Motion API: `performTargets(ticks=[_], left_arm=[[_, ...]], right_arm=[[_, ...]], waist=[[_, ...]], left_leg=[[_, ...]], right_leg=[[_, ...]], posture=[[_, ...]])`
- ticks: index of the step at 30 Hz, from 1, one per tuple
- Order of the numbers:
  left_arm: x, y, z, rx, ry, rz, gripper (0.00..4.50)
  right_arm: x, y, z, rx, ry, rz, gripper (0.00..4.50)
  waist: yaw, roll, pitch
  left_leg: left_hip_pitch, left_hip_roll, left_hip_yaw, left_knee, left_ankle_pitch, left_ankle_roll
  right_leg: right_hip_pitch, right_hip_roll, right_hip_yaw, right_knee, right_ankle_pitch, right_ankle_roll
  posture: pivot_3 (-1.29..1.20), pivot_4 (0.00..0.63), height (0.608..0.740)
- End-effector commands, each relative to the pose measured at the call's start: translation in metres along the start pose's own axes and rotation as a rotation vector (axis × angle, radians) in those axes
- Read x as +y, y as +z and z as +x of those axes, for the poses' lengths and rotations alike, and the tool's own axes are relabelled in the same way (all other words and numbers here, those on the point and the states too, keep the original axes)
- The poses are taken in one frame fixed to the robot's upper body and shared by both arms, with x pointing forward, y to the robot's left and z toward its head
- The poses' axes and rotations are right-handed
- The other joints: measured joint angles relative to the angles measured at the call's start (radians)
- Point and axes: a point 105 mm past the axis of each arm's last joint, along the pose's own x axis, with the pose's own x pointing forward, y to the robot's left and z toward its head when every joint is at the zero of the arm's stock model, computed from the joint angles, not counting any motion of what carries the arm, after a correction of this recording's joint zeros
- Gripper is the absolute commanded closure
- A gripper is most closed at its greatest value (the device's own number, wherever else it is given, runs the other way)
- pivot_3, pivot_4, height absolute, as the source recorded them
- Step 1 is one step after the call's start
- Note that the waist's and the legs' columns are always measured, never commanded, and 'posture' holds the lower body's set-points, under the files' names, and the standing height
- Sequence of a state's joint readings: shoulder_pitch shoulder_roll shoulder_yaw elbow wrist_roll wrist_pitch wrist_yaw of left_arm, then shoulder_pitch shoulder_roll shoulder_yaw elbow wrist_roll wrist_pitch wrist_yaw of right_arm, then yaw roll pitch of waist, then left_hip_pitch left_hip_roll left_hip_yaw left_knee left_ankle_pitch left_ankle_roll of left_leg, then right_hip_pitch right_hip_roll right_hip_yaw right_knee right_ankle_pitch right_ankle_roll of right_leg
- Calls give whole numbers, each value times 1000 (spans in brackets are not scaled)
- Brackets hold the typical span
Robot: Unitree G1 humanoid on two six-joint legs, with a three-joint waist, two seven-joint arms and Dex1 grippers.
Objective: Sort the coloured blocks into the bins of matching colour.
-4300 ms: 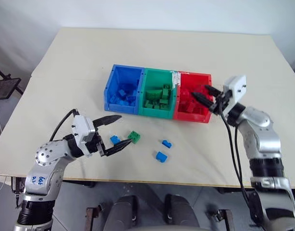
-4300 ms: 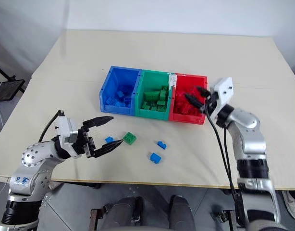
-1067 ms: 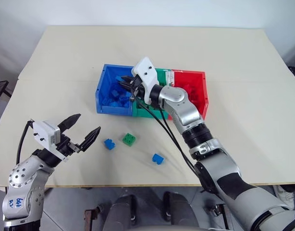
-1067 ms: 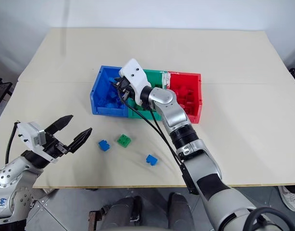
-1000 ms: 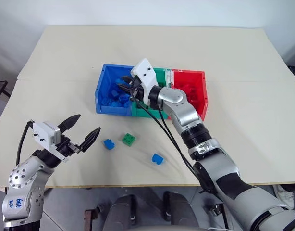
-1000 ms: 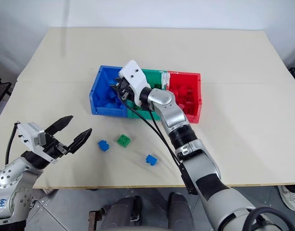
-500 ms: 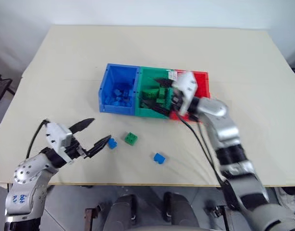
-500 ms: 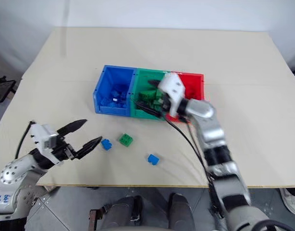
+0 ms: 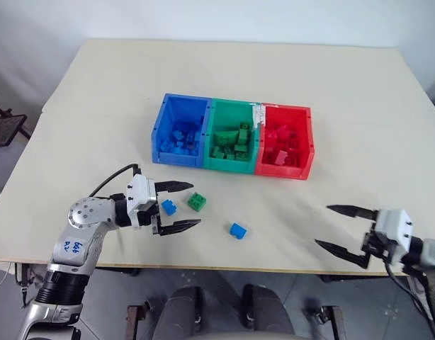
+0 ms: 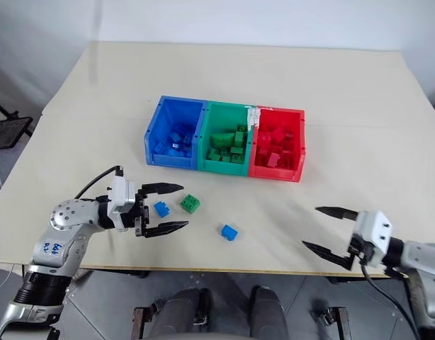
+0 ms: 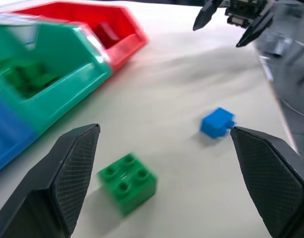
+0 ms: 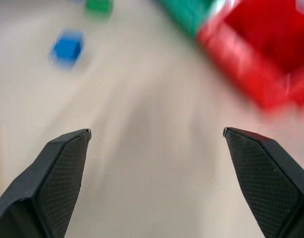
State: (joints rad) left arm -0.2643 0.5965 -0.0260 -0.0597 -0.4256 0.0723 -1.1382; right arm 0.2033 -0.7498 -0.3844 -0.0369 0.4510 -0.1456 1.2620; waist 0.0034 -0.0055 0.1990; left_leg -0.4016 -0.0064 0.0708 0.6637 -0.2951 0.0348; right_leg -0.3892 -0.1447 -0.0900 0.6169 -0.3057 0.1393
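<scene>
- The right gripper (image 9: pixel 343 235) hangs at the table's (image 9: pixel 359 92) near right edge, fingers spread wide, holding nothing.
- The left gripper (image 9: pixel 182 205) is level, jaws spread around a blue block (image 9: pixel 168 207) without touching it.
- A green block (image 9: pixel 197 202) lies just beside; another blue block (image 9: pixel 237 230) sits nearer the middle.
- Farther back stand the bins (image 9: pixel 233 137), blue, green and red, each holding matching blocks.

Blue handwritten marking on the grey metal upper segment of the left arm (image 9: pixel 70 247); characters too small to read for certain, perhaps digits. White label strip on the wall between the green and red plastic bins (image 9: pixel 258 113); print illegible. No other text.
</scene>
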Motion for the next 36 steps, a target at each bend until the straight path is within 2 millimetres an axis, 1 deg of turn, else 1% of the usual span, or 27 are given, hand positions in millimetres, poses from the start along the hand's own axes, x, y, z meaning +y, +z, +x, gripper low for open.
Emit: performTargets(ticks=[1,3,6,7,10,13,16,18,19,22,26,27,28,29,33,34,36], left_arm=[[-1,9,3,-23,-47,53,0],[0,7,1,-14,-52,62,0],[4,5,-5,-5,-24,69,0],[5,4,-9,-2,-7,71,0],[4,-1,-19,22,26,66,0],[-1,-5,-33,44,68,44,0],[-9,-10,-46,71,113,30,0],[-16,-14,-54,88,139,15,0],[-22,-17,-60,99,158,8,0],[-33,-18,-69,117,194,-10,0],[-41,-17,-74,131,233,-22,0],[-43,-16,-76,136,242,-27,0],[-44,-16,-77,140,248,-30,0],[-44,-16,-78,142,255,-30,0],[-41,-13,-79,130,299,-27,0],[-40,-12,-79,124,310,-27,0],[-38,-11,-80,114,335,-29,0]], right_arm=[[-5,13,-10,-28,-35,-56,20],[-3,13,-5,-37,-22,-63,20],[3,23,15,-78,40,-59,20],[5,27,24,-84,72,-49,20],[9,38,51,-97,145,-14,20],[22,50,85,-94,262,27,20],[38,57,114,-78,356,53,20],[48,58,129,-63,398,61,20],[53,52,140,-43,403,68,20],[61,41,159,-2,376,69,20],[64,28,167,43,358,41,20],[65,25,166,49,361,26,389],[66,24,165,50,364,15,598],[64,23,164,50,359,2,919],[59,27,164,5,346,-36,2234],[57,29,164,-8,341,-49,2620],[56,38,167,-51,347,-63,3205]], waist=[[-6,0,0],[-6,0,0],[-5,1,1],[-6,1,1],[-8,2,1],[-8,2,1],[-6,2,1],[-4,2,1],[-5,2,1],[-6,2,1],[-5,2,1],[-5,1,1],[-6,1,1],[-6,1,1],[-5,1,1],[-6,1,1],[-6,1,1]], left_leg=[[0,0,0,0,0,0],[3,1,1,0,1,0],[11,2,1,-1,-1,-3],[13,3,1,-1,-4,-6],[14,4,1,-1,-4,-7],[14,6,0,-1,-5,-8],[13,7,-4,-1,-6,-10],[11,7,-6,-1,-7,-10],[10,7,-7,-1,-8,-9],[10,7,-7,-2,-10,-5],[9,6,-6,-1,-13,-3],[9,6,-6,-1,-13,-2],[10,6,-6,-1,-13,-3],[10,6,-5,-1,-14,-3],[10,7,-5,-1,-13,-3],[10,7,-4,-1,-13,-3],[10,8,-3,-1,-13,-2]], right_leg=[[0,0,0,-2,1,-1],[2,0,0,-3,2,-3],[10,-1,1,-4,3,-3],[12,-3,1,-6,3,-3],[13,-4,1,-7,3,-4],[12,-4,1,-6,3,-5],[11,-4,1,-6,3,-5],[11,-4,1,-7,3,-5],[10,-4,0,-8,3,-5],[11,-4,-1,-10,3,-5],[11,-5,-6,-12,3,-5],[12,-5,-11,-13,3,-5],[13,-6,-13,-14,3,-5],[13,-6,-14,-14,3,-5],[13,-5,-16,-13,3,-5],[13,-4,-16,-13,3,-5],[13,-4,-17,-12,3,-5]], posture=[[0,150,740],[0,150,740],[0,150,740],[0,150,740],[0,150,740],[0,150,740],[0,150,740],[0,150,740],[0,150,740],[0,150,740],[0,150,740],[0,150,740],[0,150,740],[0,150,740],[0,150,740],[0,150,740],[0,150,740]])
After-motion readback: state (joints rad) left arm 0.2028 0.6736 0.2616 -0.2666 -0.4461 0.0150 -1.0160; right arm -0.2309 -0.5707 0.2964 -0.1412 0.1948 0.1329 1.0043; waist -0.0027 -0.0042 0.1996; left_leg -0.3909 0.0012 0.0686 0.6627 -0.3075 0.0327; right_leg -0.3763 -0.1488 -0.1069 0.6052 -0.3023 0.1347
